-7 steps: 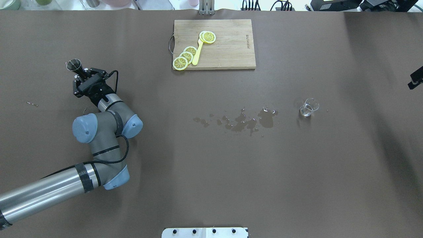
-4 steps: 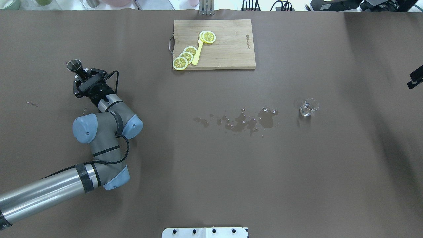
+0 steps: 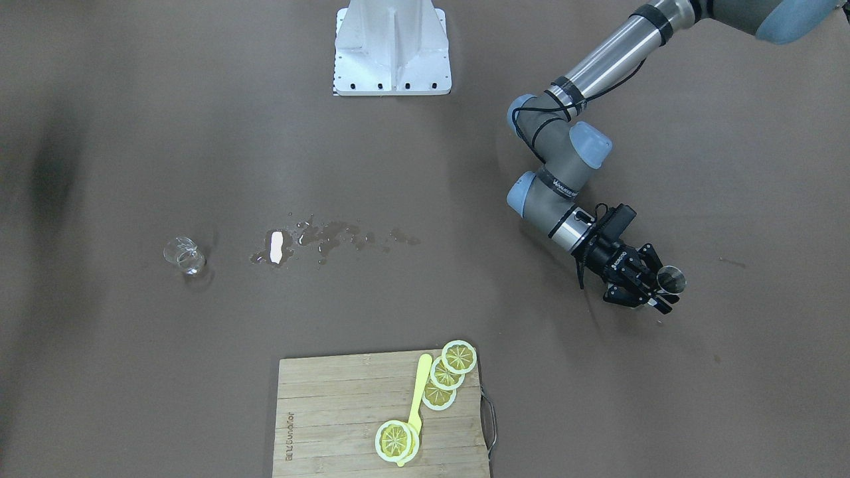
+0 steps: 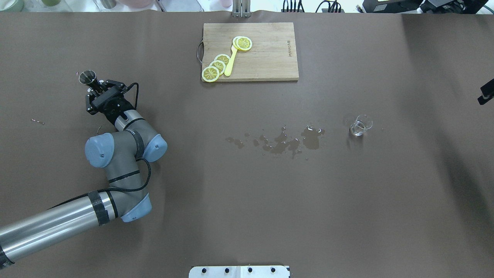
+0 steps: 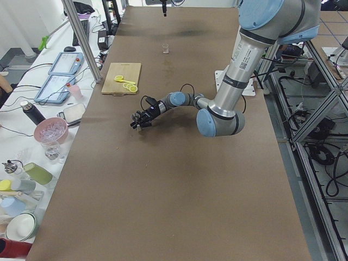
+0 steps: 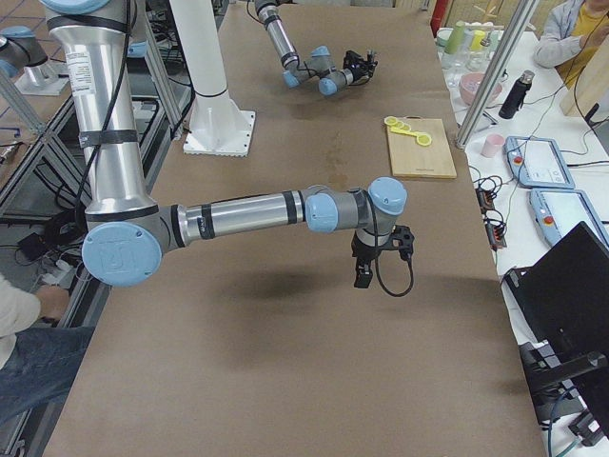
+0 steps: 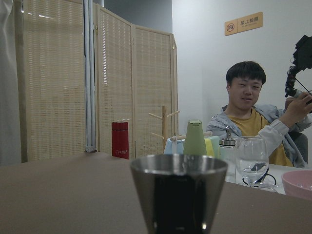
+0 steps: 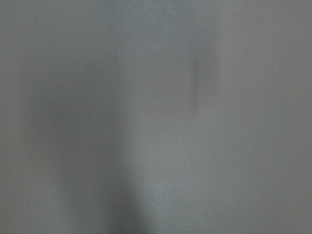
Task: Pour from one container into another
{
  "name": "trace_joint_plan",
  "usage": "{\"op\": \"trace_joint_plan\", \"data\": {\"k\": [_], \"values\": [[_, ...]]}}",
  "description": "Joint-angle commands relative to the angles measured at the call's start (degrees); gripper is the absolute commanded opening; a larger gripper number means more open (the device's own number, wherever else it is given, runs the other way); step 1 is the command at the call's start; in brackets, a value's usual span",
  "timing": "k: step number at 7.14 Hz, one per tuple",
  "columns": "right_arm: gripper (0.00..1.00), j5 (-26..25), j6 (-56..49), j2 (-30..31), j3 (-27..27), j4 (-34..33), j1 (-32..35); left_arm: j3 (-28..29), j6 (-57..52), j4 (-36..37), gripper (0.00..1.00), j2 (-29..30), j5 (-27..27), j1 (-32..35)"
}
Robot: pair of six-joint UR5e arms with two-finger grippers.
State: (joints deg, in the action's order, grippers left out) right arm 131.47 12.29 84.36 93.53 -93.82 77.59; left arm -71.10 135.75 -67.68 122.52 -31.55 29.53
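Jaws of left gripper [image 3: 663, 287]: I read them clamped on cup [image 3: 671, 279], well apart from glass [image 3: 183, 255], spill [image 3: 319, 236] between. Overhead: right gripper [image 4: 485, 94] cut by frame edge, jaws unreadable. Left wrist: cup upright, base cropped, fingers out of shot. Right wrist: only grey blur. Right side: right gripper above table [image 6: 285, 362], jaws wide open and empty.

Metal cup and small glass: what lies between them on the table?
A wet spill, nearer the small glass than the metal cup; otherwise bare table, as the overhead view shows.
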Motion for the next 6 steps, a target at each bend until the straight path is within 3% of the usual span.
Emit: {"op": "trace_joint_plan", "data": {"k": [1, 5, 6], "values": [[1.0, -0.1, -0.1, 3.9, 0.1, 0.0, 3.7, -0.2, -0.1, 0.0, 0.38, 0.0, -0.1, -0.1], [1.0, -0.6, 0.0, 7.4, -0.3, 0.0, 11.0, 0.0, -0.1, 0.3, 0.43, 0.0, -0.1, -0.1], [1.0, -1.6, 0.1, 7.0, 0.2, 0.0, 11.0, -0.1, 0.0, 1.6, 0.85, 0.0, 0.0, -0.1]]}}
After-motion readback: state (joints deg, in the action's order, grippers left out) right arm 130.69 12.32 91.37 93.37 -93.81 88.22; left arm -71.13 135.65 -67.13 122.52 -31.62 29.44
